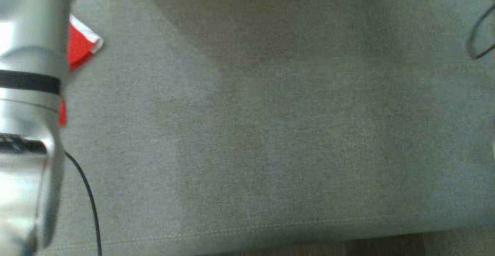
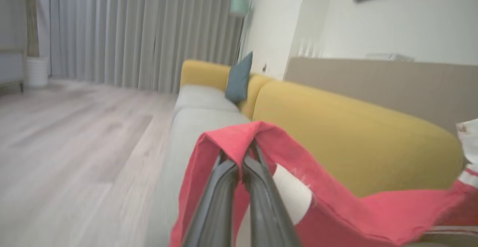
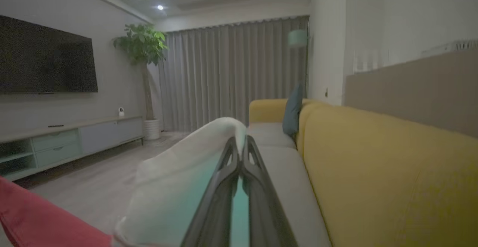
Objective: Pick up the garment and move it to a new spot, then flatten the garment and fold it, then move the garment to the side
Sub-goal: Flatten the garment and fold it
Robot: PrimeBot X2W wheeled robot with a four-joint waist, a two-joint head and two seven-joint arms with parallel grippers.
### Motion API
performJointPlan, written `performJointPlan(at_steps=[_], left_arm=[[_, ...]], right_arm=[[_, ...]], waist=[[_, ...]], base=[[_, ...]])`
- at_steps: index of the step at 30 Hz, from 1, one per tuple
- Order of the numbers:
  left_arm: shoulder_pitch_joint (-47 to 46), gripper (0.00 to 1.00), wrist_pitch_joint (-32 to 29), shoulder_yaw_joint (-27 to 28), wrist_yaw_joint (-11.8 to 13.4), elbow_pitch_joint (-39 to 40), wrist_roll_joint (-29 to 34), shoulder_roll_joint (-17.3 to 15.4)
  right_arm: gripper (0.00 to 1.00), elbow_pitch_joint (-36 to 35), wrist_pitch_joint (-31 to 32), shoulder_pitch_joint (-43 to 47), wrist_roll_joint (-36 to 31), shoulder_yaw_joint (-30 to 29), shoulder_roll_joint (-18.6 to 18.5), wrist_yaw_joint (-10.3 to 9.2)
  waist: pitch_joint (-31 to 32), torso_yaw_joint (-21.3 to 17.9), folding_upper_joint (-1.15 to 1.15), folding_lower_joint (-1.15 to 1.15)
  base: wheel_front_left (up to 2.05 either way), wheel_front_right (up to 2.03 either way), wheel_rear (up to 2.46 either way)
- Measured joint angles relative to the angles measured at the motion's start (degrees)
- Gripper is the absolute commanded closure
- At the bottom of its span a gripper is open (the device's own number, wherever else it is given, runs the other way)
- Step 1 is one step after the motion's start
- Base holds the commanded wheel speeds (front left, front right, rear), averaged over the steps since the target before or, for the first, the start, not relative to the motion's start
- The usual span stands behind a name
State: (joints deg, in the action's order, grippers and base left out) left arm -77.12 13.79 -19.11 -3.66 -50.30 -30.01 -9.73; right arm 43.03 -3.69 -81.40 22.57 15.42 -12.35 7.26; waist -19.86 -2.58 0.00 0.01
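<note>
Carry step, I'd say: left gripper (image 2: pixel 242 163) clamped on red fold of garment (image 2: pixel 336 209), mid-frame; right gripper (image 3: pixel 239 150) pinching white edge (same piece, probably). Next: lower onto grey cushion (image 1: pixel 270 132), spread flat

Head view: straight down, close over grey seat cushion (image 1: pixel 270 132). Both wrist views: low, along sofa (image 3: pixel 373 165) toward curtains (image 2: pixel 130 34).

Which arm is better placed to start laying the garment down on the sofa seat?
Likely the left: the left gripper is shut on the red garment, and its forearm hangs over the gray seat cushion in the head view. The right gripper grips a pale fold.
</note>
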Motion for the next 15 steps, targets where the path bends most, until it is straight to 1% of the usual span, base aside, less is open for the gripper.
performJointPlan(at_steps=[3,7,11,14,15], left_arm=[[1.59,1.0,0.38,0.59,-0.82,-7.68,-1.41,2.31],[4.66,1.0,0.43,0.7,-1.93,-14.29,-1.54,3.88],[5.76,1.0,0.49,1.35,-2.46,-18.69,-2.91,4.52],[6.48,1.0,0.51,1.54,-2.68,-19.85,-3.27,4.95],[6.86,1.0,0.51,1.63,-2.9,-20.01,-3.33,4.94]], right_arm=[[1.0,6.9,-1.49,0.95,2.04,2.01,2.12,0.0],[1.0,13.05,-3.18,2.96,4.32,4.9,2.83,0.0],[1.0,17.12,-5.48,5.91,7.71,6.55,3.38,0.0],[1.0,18.75,-7.13,8.1,9.39,8.13,3.78,0.0],[1.0,18.86,-7.91,8.75,10.84,7.78,4.24,0.0]], waist=[[-2.26,-0.68,0.0,0.01],[-5.44,-1.05,0.0,0.01],[-7.89,-0.96,0.0,0.01],[-8.93,-0.79,0.0,0.01],[-9.1,-0.83,0.0,0.01]], base=[[0.0,0.0,0.0],[0.0,0.0,0.0],[0.0,0.0,0.0],[0.0,0.0,0.0],[0.0,0.0,0.0]])
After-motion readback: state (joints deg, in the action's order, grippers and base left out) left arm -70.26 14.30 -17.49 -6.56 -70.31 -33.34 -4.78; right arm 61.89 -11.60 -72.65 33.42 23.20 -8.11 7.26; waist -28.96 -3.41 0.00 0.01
